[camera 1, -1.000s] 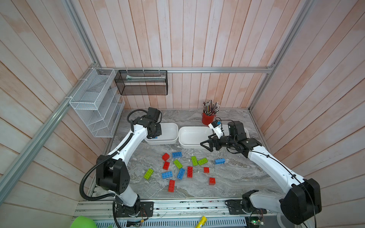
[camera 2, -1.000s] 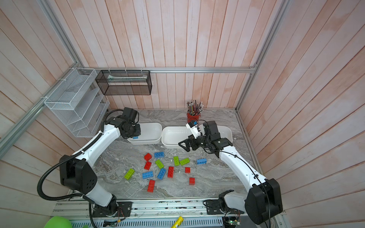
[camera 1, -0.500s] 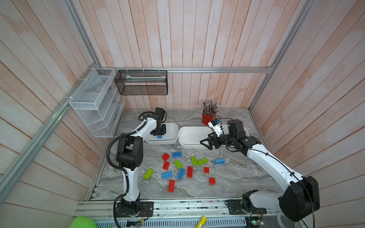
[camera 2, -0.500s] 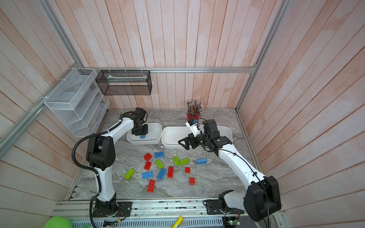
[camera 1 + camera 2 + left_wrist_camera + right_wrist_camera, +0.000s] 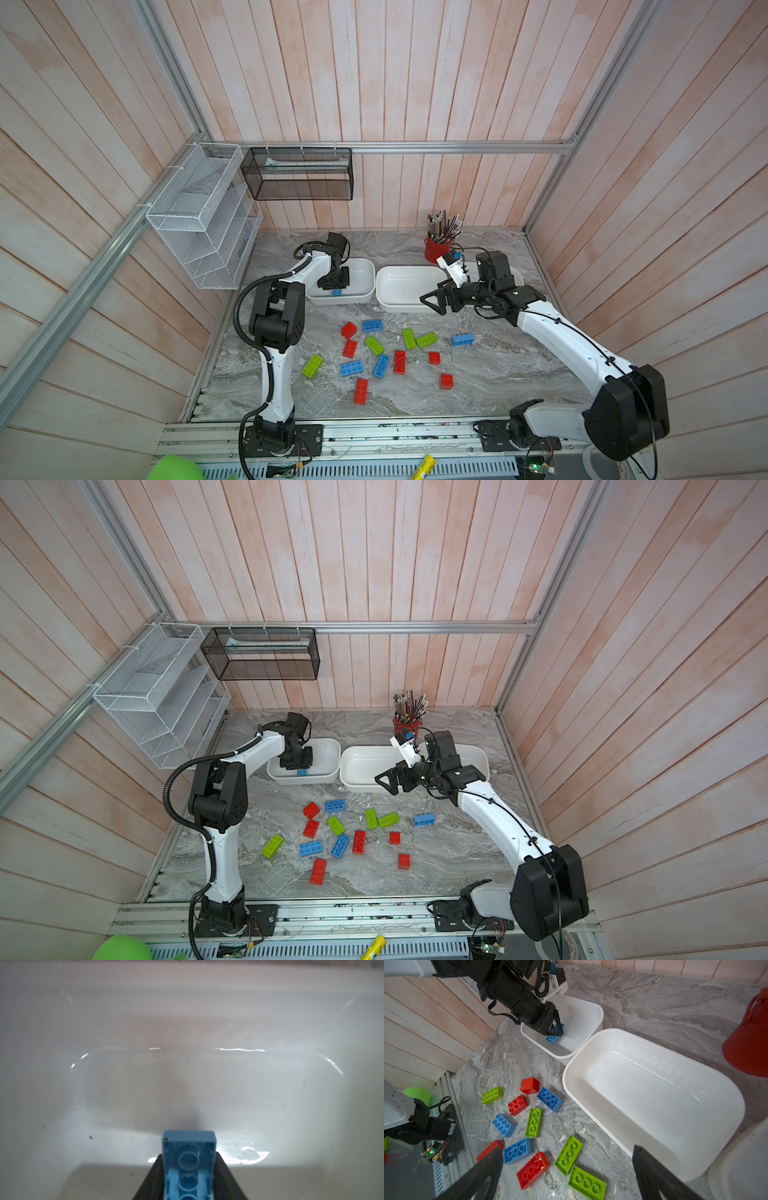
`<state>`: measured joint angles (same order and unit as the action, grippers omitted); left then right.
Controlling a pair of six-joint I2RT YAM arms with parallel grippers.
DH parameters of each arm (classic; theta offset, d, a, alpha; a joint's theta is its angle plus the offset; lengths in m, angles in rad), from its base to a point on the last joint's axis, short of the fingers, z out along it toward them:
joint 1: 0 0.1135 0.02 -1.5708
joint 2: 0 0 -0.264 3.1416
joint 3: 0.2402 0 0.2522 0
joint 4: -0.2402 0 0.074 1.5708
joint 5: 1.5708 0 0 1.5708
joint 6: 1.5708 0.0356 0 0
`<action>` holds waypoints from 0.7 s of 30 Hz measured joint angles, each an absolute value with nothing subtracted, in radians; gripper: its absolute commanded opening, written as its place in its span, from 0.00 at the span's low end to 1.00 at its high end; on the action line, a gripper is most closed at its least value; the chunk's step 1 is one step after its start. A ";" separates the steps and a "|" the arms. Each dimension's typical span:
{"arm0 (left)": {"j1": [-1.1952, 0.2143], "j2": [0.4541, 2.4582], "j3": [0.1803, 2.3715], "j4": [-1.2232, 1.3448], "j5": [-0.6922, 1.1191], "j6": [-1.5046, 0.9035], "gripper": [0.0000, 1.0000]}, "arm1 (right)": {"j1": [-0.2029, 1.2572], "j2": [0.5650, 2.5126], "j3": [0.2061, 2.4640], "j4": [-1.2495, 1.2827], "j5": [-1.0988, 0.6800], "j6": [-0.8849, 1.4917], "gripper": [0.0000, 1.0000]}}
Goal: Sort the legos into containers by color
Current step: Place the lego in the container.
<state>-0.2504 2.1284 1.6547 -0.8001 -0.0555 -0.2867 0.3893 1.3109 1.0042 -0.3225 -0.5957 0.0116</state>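
**Present state.** My left gripper is down inside the left tub, fingers clamped on the long sides of one blue brick. The brick is held flat, hollow underside up, close to the tub's near wall. I cannot tell whether it touches the floor. My right gripper hangs spread wide and empty over the near rim of the middle tub. The remaining legos lie on the table, near of the tubs.

**Hazards.**
1. Released low and level, the brick is unlikely to topple.
2. My left fingers sit below the rim. A slanted withdrawal could hook the wall and drag the tub into the middle one.
3. The loose bricks lie close together, so wide right fingers may push neighbours aside.
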 measured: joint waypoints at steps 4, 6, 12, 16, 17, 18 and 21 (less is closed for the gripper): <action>-0.250 2.128 1.648 -0.794 -0.052 -0.281 0.58 | 0.389 1.311 1.004 -0.323 -0.591 0.012 0.98; -0.249 2.128 1.647 -0.795 -0.052 -0.281 0.59 | 0.389 1.311 1.004 -0.323 -0.588 0.012 0.98; -0.250 2.089 1.647 -0.826 -0.060 -0.275 0.63 | 0.380 1.303 1.004 -0.334 -0.581 0.010 0.98; -0.253 1.938 1.617 -0.845 -0.059 -0.244 0.72 | 0.362 1.298 1.004 -0.339 -0.582 0.004 0.98; -0.257 1.891 1.607 -0.847 -0.059 -0.230 0.75 | 0.357 1.298 1.004 -0.342 -0.581 0.001 0.98; -0.262 1.849 1.599 -0.850 -0.053 -0.215 0.78 | 0.354 1.298 1.004 -0.345 -0.582 -0.001 0.98; -0.284 1.738 1.579 -0.852 0.011 -0.135 0.80 | 0.344 1.298 1.004 -0.352 -0.582 -0.009 0.98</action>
